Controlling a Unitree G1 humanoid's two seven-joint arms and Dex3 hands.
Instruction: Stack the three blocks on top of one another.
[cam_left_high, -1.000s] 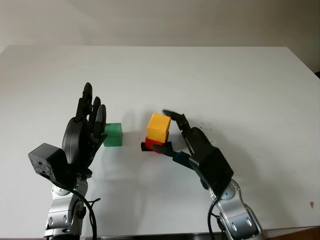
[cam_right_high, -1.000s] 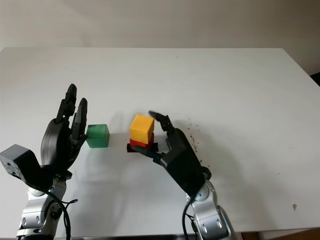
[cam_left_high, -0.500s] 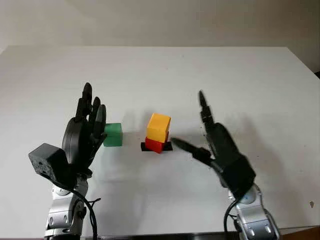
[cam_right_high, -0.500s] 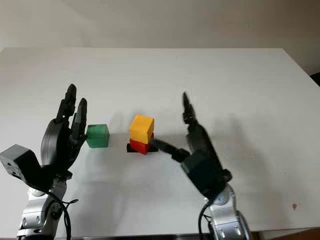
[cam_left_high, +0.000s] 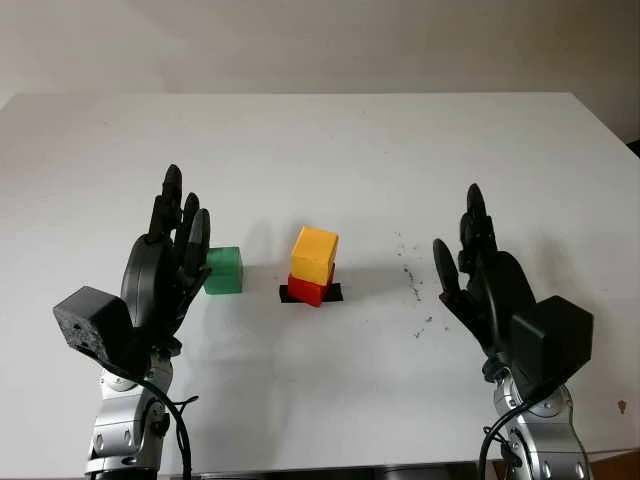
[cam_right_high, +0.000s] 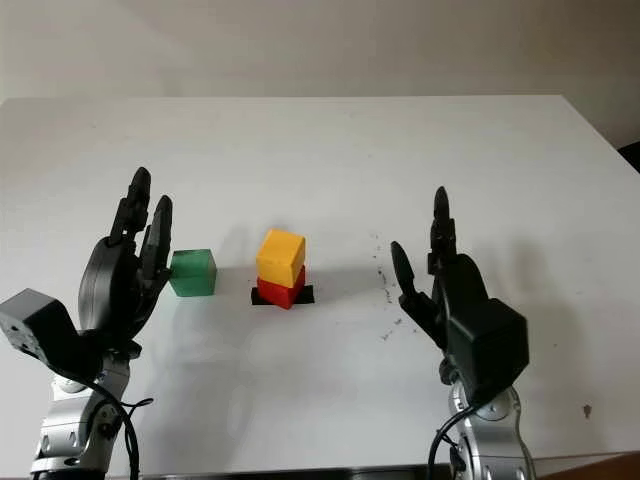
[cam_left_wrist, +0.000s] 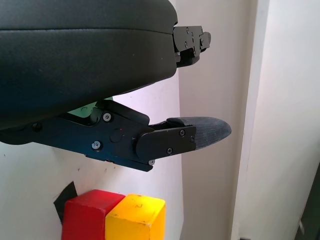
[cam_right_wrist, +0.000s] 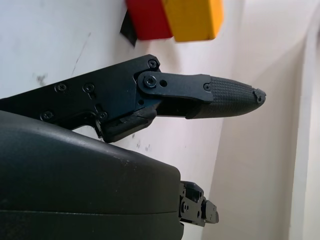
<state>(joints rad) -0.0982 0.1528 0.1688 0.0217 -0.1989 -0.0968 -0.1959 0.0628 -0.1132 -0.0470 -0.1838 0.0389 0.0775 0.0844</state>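
Two open robot hands, left robot hand (cam_left_high: 170, 265) partly hiding the green block (cam_left_high: 224, 270), right robot hand (cam_left_high: 490, 290) empty.

We have a two-block stack near the middle of the table (cam_left_high: 350, 150): the upper block (cam_left_high: 315, 255) sits on the lower block (cam_left_high: 308, 290), turned a little off square to it, and the lower block sits on a tape mark (cam_left_high: 335, 293) that shows at its right and left base. The third block (cam_left_high: 224, 270) lies on the table to the left of the stack, apart from it, with our left hand (cam_left_high: 170, 265) just beside it on its left, fingers raised in front of its left edge. Our right hand (cam_left_high: 485, 285) is up over the table well to the right of the stack, holding nothing, same as the left.
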